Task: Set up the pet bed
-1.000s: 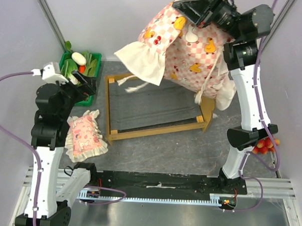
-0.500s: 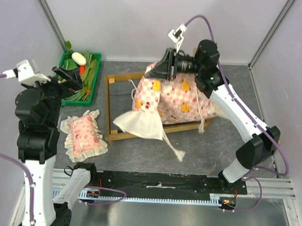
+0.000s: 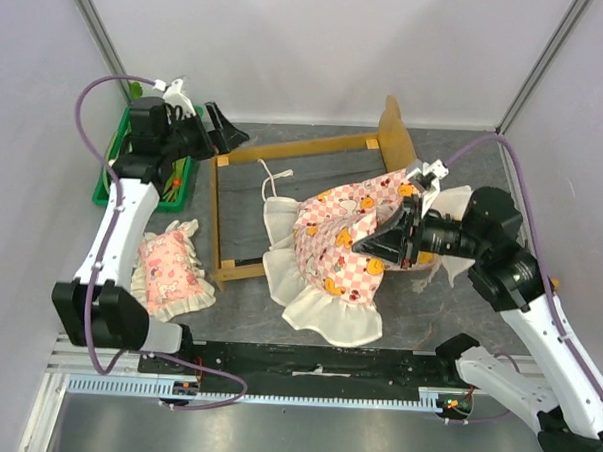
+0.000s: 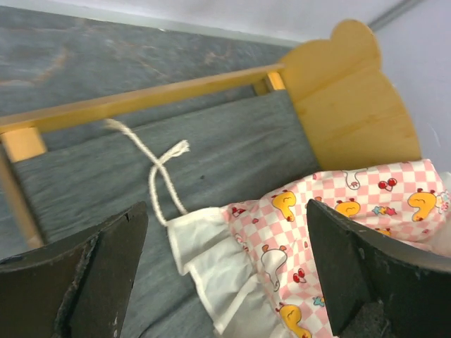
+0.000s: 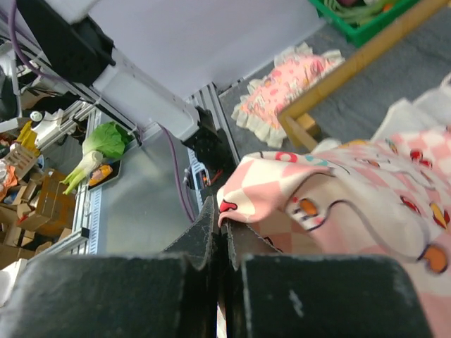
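the pet bed [image 3: 295,151] [image 4: 352,91] sits in the middle of the table [image 3: 248,299], its ear-shaped headboard at the right end and much of its dark grey base bare

a pink-checked frilled mattress [image 3: 346,243] [image 4: 338,211] [image 5: 366,190] lies crumpled over the bed's near right part, draped across the near rail with its white frill spilling onto the table

a white tie cord [image 3: 269,175] [image 4: 158,169] from it trails across the grey base

the right tool [image 3: 366,239] [image 5: 220,211] is clamped on a fold of the mattress, jaws together on the cloth

the left tool [image 3: 217,140] [image 4: 225,211] hangs over the bed's far left corner, jaws wide apart, holding nothing

a small pink frilled pillow [image 3: 169,270] [image 5: 289,88] lies on the table just left of the bed; beyond it a green bin of vegetables [image 3: 109,173] [image 5: 366,10] stands at the far left
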